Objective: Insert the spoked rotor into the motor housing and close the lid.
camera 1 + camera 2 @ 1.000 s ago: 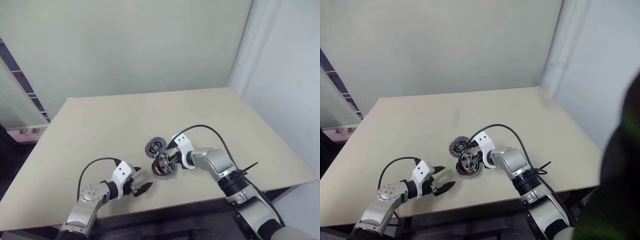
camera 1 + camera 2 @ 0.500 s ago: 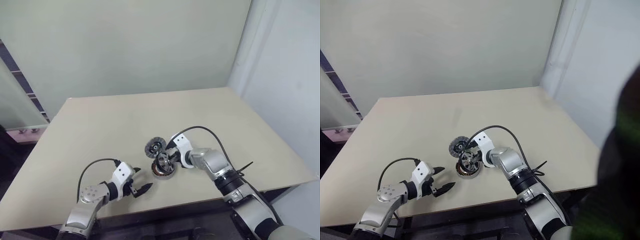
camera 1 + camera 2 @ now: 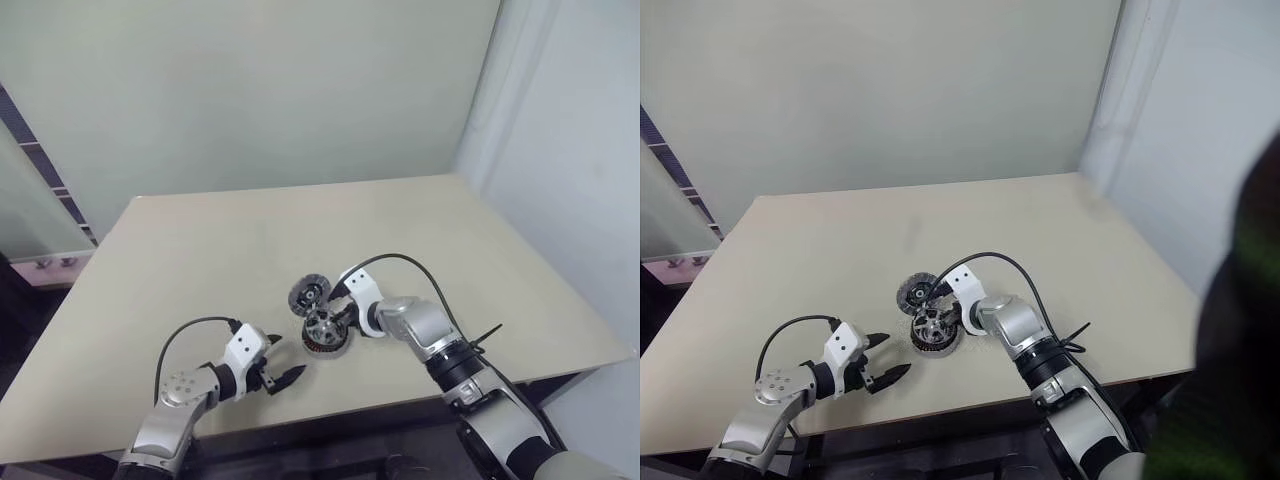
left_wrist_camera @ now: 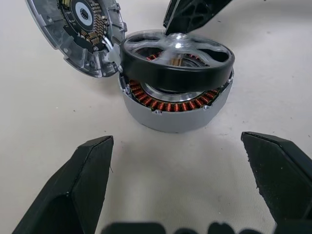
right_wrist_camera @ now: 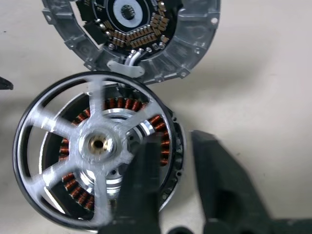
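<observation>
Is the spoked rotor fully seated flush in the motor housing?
No: the spoked rotor sits tilted above the motor housing, copper windings exposed beneath it.

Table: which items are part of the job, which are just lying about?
Job: spoked rotor, sitting tilted on the motor housing, not fully seated; lid, open, joined to the housing by a wire; right gripper straddling the rotor's rim; left gripper, open, apart.
Lying about: nothing else on the table.

One rotor (image 4: 178, 56), one housing (image 4: 176, 109), one lid (image 4: 78, 34) (two claws)
</observation>
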### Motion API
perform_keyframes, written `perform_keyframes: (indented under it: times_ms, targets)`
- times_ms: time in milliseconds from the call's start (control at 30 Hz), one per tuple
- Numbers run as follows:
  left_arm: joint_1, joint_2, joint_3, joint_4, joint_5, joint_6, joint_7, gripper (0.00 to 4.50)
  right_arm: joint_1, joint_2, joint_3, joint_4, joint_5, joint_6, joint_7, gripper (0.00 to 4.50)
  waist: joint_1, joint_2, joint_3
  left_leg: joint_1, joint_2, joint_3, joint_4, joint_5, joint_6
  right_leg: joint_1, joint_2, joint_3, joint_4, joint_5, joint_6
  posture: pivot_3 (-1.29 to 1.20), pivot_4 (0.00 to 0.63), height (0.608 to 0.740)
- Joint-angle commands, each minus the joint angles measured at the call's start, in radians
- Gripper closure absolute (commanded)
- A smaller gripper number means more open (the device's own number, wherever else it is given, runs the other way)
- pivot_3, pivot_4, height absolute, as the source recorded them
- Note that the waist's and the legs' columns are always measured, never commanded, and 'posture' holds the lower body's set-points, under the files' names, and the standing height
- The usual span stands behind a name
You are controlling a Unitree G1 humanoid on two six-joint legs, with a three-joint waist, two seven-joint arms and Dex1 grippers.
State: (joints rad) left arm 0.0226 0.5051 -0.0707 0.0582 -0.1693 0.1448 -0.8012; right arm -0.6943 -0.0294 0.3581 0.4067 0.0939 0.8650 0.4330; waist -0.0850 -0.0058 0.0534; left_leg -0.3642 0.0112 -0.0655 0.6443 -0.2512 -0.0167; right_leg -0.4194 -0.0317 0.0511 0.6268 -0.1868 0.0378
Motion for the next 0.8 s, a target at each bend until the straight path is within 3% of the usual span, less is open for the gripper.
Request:
perform_keyframes:
  times_ms: [33,200,800]
  targets:
    - [-0.018,-0.001,0.005,-0.003,0.001,-0.019,0.002,0.0,-0.016,0.003,-0.016,-0.034,-0.002,-0.002,0.014,2.03,0.0,0.0,0.0,0.0,0.0,0.0,0.0,0.0,0.0,0.0,0.0,0.0,0.0,0.0,0.0,0.0,0.0,0.74]
    - [-0.025,-0.003,0.004,0.005,0.003,-0.022,0.001,0.0,-0.025,0.002,-0.061,-0.08,0.023,0.033,0.019,0.3,-0.011,0.0,0.0,0.0,0.0,0.0,0.0,0.0,0.0,0.0,0.0,0.0,0.001,0.0,0.0,0.0,0.0,0.74]
    - [-0.041,0.005,0.007,0.022,0.006,-0.023,-0.008,0.0,0.023,-0.003,-0.105,-0.182,0.052,0.091,0.023,0.3,-0.011,0.0,0.0,0.0,0.0,0.0,0.0,0.0,0.0,0.0,0.0,0.0,0.001,0.0,0.0,0.0,0.0,0.74]
